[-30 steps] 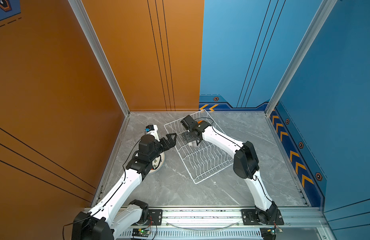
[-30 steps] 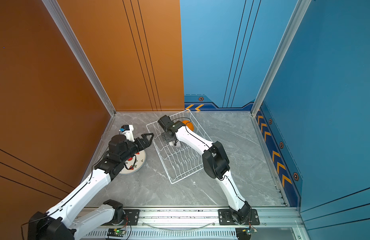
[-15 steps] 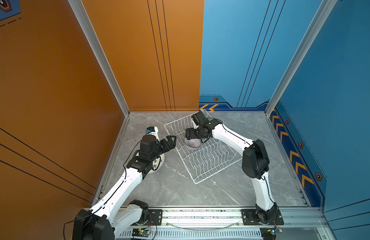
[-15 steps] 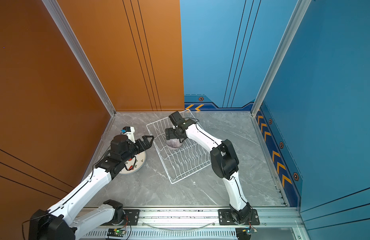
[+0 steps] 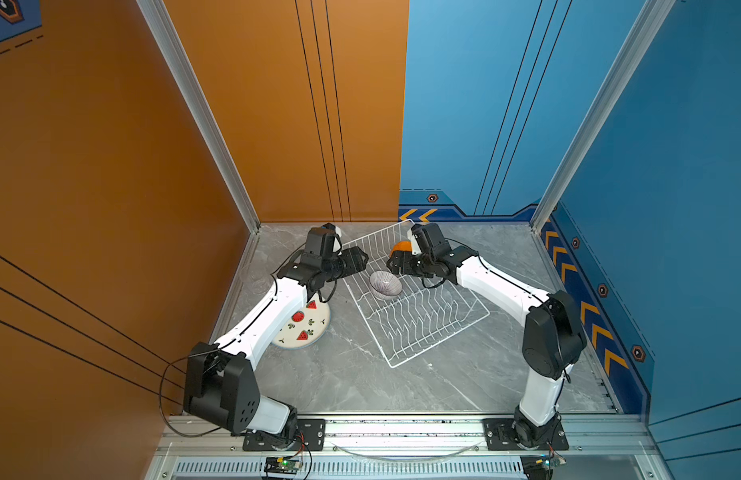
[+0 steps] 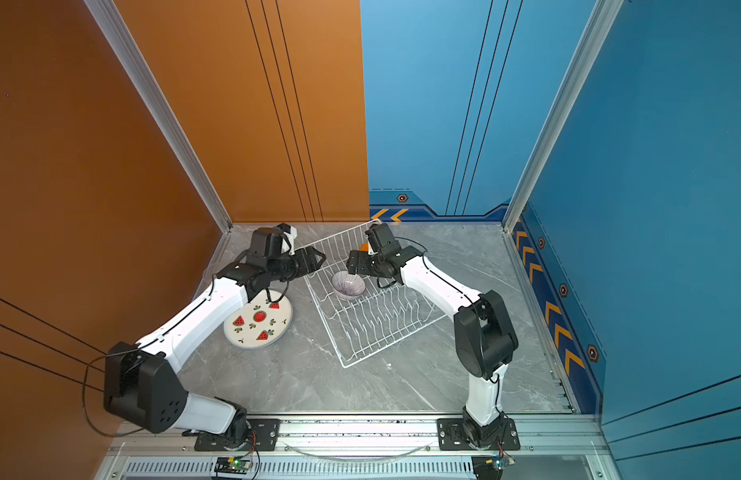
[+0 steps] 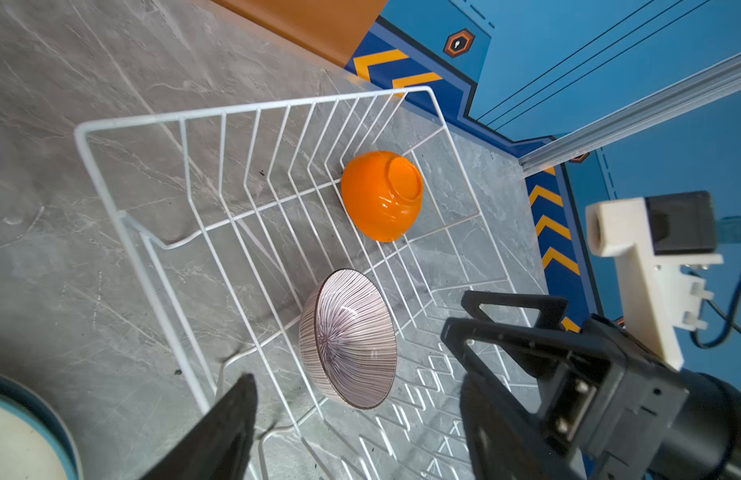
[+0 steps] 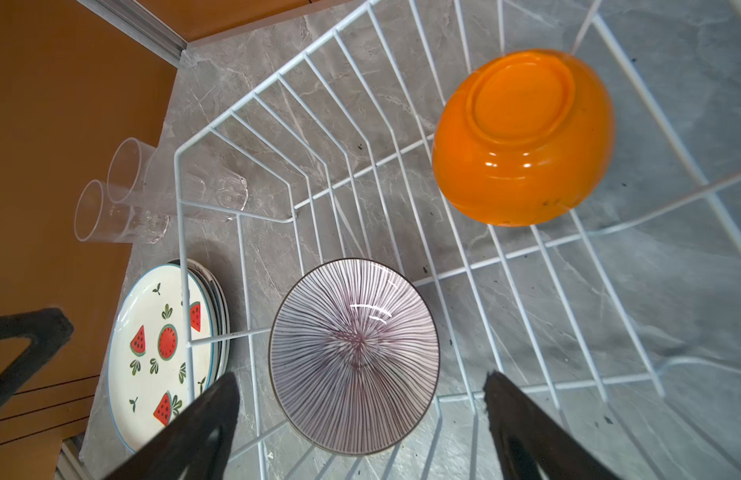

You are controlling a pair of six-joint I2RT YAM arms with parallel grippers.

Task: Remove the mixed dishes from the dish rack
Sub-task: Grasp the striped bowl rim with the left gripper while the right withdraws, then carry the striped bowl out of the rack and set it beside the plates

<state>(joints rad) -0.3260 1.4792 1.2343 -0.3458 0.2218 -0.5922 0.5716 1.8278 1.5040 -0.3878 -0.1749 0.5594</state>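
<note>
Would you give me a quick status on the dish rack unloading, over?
Left claw open at dish rack edge. Right claw open, facing striped bowl. Orange bowl upside down in rack too. Nothing blocking.

White wire rack (image 5: pixel 422 328) holds tilted striped bowl (image 5: pixel 385 285) and upturned orange bowl (image 7: pixel 381 195). Watermelon plate stack (image 6: pixel 258 324), two clear glasses (image 8: pixel 152 195) outside, alongside.

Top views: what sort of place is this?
Probably a robot test cell, not a kitchen: orange panel wall, blue panel wall, an aluminium base rail, a dish rack on a marble-look tabletop.
</note>
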